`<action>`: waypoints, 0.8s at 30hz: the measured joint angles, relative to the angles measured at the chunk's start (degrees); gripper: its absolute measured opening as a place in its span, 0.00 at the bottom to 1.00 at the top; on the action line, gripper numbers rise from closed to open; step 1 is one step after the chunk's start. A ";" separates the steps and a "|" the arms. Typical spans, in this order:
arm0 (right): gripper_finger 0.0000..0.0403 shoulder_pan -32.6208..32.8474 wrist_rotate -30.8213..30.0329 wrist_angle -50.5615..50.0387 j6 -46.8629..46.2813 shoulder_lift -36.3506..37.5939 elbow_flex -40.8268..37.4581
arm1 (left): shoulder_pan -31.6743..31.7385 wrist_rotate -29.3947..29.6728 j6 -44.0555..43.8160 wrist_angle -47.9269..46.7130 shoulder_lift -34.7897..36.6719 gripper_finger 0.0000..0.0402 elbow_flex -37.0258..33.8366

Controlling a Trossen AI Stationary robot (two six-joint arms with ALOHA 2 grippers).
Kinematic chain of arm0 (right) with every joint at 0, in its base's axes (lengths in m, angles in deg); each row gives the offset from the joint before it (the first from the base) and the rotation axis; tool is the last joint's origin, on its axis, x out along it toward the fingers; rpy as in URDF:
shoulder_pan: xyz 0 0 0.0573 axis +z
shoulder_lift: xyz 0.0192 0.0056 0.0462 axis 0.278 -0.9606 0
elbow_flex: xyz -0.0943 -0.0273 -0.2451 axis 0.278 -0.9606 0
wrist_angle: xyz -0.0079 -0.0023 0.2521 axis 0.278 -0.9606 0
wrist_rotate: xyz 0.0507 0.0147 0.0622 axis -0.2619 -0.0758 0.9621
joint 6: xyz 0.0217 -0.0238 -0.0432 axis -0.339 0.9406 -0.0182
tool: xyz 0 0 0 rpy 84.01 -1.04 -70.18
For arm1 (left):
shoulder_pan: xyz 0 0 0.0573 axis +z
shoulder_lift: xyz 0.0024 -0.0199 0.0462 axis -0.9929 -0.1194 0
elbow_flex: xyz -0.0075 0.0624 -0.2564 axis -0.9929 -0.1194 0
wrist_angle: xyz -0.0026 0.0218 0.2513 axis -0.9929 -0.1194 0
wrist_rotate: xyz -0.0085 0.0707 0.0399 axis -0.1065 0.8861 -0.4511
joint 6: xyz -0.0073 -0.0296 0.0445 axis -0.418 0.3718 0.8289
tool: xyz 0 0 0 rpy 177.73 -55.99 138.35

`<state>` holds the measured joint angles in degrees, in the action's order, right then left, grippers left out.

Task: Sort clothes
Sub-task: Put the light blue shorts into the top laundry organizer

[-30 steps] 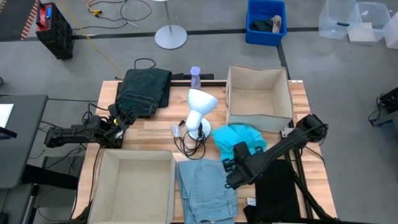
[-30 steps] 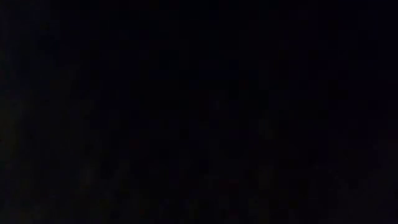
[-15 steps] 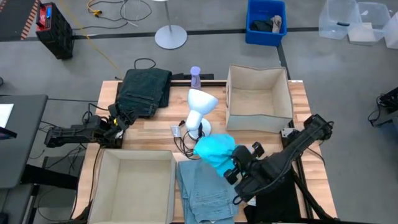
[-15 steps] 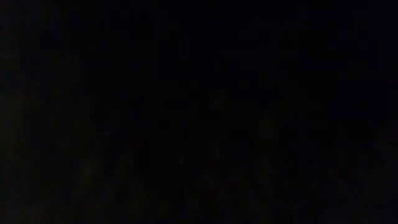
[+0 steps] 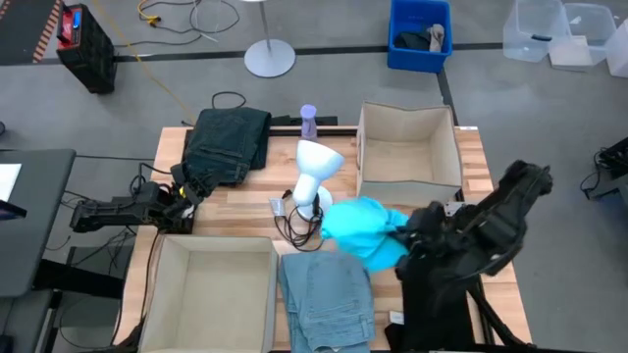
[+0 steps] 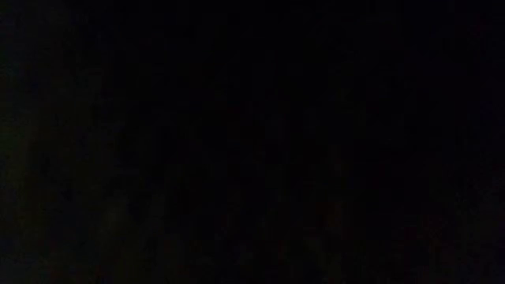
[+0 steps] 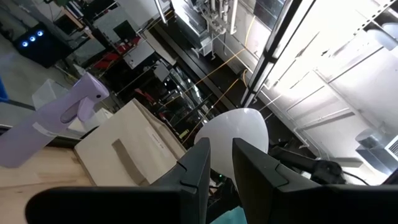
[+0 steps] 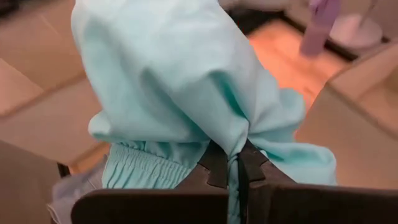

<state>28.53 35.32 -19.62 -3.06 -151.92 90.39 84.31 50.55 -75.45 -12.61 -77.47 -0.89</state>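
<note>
The teal shirt [image 5: 361, 230] hangs bunched from my right gripper [image 5: 405, 238], which is shut on it above the table, between the white lamp [image 5: 314, 172] and the far beige box [image 5: 407, 155]. The dark green trousers [image 5: 229, 143] lie folded at the far left. The light blue jeans [image 5: 327, 299] lie at the near edge, with the black garment [image 5: 432, 309] to their right, partly under the right arm. My left gripper [image 5: 183, 194] waits part open and empty beside the trousers' near left corner. The low view is black. My right gripper pinches a gathered fold of the teal shirt [image 8: 234, 151] between its two fingers [image 8: 214, 167]; how many layers I cannot tell. The fingers come slanting down from the table's right. The shirt is lifted clear and bulges slack ahead of the fingers, its ribbed hem [image 8: 140, 169] drooping.
A second beige box [image 5: 211, 294] stands open at the near left. A purple spray bottle [image 5: 308, 120] stands at the far edge behind the lamp, whose cable [image 5: 294, 227] lies coiled near the jeans. Bare wood shows between the trousers and the lamp.
My right gripper, shut on the teal shirt, has risen from the table, shifting slightly toward the far right. The shirt has gone from lying spread on the table to hanging bunched and clear of it.
</note>
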 joint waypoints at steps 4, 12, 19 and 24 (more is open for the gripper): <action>0.02 1.93 -4.72 0.26 1.97 3.29 0.00 | -0.01 -0.01 -0.34 0.02 0.01 0.16 0.00; 0.02 5.17 -10.35 1.05 8.33 8.62 0.00 | -0.01 -0.02 -0.38 0.02 0.01 0.16 0.00; 0.02 7.86 -18.30 1.20 12.97 12.94 0.00 | -0.01 -1.87 -0.38 0.73 0.02 0.16 0.00; 0.02 8.61 -21.95 1.04 15.78 15.53 0.00 | -0.02 -5.14 -0.24 0.06 -0.05 0.16 1.68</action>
<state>37.14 13.36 -18.58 12.73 -136.39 90.39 84.29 45.41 -75.68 -12.55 -77.52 0.79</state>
